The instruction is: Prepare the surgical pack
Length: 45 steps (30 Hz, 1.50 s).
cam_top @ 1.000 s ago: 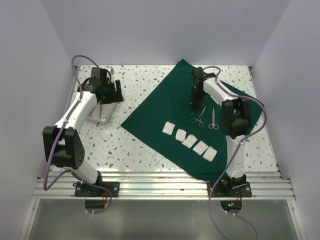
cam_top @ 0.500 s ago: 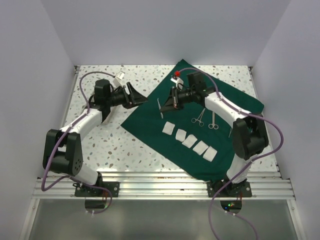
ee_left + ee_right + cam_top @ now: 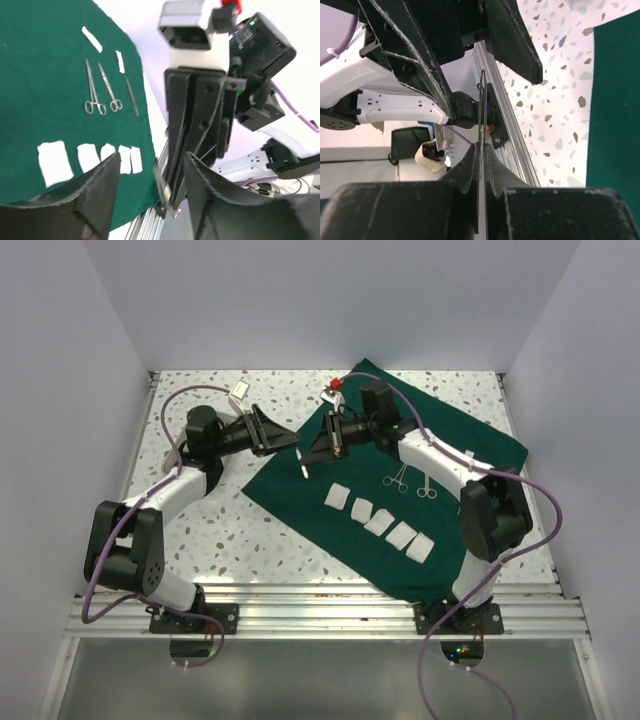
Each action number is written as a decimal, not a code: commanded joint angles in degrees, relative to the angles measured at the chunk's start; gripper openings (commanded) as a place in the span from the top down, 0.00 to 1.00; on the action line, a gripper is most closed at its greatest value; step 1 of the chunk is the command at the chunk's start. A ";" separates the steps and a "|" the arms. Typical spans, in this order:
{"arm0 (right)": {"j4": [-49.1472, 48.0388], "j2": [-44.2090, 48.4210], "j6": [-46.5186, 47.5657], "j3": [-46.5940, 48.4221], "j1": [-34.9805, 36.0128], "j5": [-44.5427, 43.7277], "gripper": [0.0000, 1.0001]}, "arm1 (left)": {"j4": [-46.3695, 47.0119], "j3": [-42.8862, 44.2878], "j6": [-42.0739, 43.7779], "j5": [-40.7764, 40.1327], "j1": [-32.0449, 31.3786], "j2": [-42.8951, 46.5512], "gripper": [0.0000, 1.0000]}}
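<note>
Surgical pack [image 3: 290, 490]: where is it, and what are you holding over it? (left arm asks)

Right arm: My right gripper [image 3: 481, 155] is clenched on a thin metal instrument [image 3: 482, 110]. It is pinched flat between both fingers and shows edge-on, so type not determined. I grip one end so the other end stands free. I hang above the pack's left corner. The pack itself lies spread as a wide sheet on the table [image 3: 230, 530], right of centre.

Left arm: Noted. My left gripper [image 3: 150, 160] faces yours with jaws about half open. The instrument's free end lines up with my gap. It is already inside.

Right arm: Judgement: this is a handover pose. You are open to receive, and I stay clamped until you close.

Left arm: Further out, five gauze squares [image 3: 380, 520] sit in a row on the pack. Two ring-handled clamps [image 3: 410, 482] lie side by side just beyond them.

Right arm: Probable reason: the contents are grouped mid-sheet, which leaves the corners bare for folding.
</note>
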<state>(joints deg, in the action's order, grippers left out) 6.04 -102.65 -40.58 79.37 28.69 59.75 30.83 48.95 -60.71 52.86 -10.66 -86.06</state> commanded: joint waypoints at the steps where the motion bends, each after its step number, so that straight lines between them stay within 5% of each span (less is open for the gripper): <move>1: -3.93 -0.35 -2.05 2.10 1.02 2.39 1.00 | 7.83 -0.08 -3.27 1.63 -0.33 0.28 0.45; 4: -5.16 -0.97 -3.28 2.54 1.02 2.13 1.00 | 10.38 -0.34 -5.12 2.42 -0.42 -0.95 0.53; 9: -3.68 -2.73 -3.02 5.08 1.02 0.11 1.00 | 10.75 -0.08 -6.00 3.21 -0.33 -2.70 0.96; 11: -1.22 -4.13 -2.14 6.49 1.02 -1.55 0.98 | 9.35 1.06 -5.22 3.30 -0.16 -3.32 1.00; 14: 9.57 -6.06 3.47 11.58 1.11 -6.81 0.55 | -3.77 5.00 1.45 2.34 1.16 -4.02 1.00; 19: 34.15 -11.16 14.37 21.08 -0.12 -23.14 0.32 | -36.57 20.87 28.06 -6.43 6.59 -7.18 1.00; 23: 42.46 -12.57 16.75 21.70 -3.10 -32.67 0.31 | -62.22 35.49 45.21 -23.90 9.07 -11.93 1.00; 27: 44.22 -12.13 17.81 18.63 -6.62 -34.78 0.31 | -71.77 44.64 54.88 -47.08 9.34 -17.19 1.00; 30: 49.05 -13.45 19.22 20.11 -8.82 -41.18 0.31 | -74.68 47.03 57.88 -55.82 9.34 -20.79 1.00; 35: 53.45 -15.73 19.66 23.37 -13.83 -50.84 0.32 | -75.48 46.15 58.07 -61.20 9.34 -25.73 1.00; 45: 55.30 -21.79 18.79 27.05 -17.35 -64.47 0.55 | -75.65 47.91 56.93 -62.88 9.42 -33.81 1.00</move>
<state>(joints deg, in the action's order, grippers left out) 58.74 -122.26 -21.34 103.48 10.81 2.26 -43.86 94.80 -4.84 -7.40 -1.21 -119.61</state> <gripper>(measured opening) 0.496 0.019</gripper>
